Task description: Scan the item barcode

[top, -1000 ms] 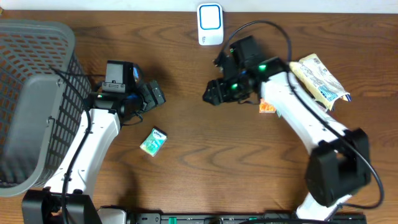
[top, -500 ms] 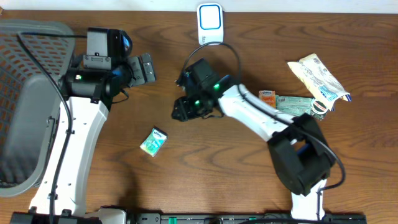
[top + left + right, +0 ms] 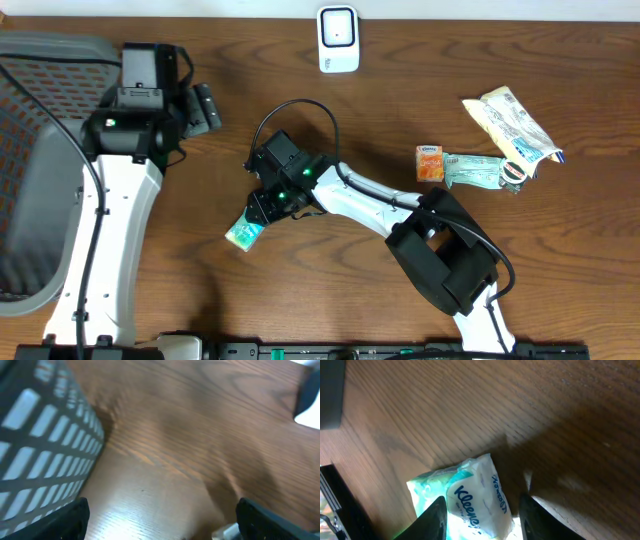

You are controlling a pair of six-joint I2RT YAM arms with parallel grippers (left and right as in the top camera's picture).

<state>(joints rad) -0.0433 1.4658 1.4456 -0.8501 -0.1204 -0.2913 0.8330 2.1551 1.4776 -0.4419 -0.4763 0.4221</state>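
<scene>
Wood-grain table [image 3: 330, 295] bears a crinkly plastic tissue pack [image 3: 470, 491].

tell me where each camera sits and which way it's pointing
Overhead: fixed above the table, looking straight down; both arms, the basket, scanner and tissue pack show.
Left wrist: on the left arm, looking down at bare wood beside the basket; the left fingers show at the bottom corners.
Right wrist: on the right arm, close above the tissue pack; the right fingers frame its lower part.
Shared: overhead and right wrist both show the tissue pack; overhead and left wrist both show the basket.
</scene>
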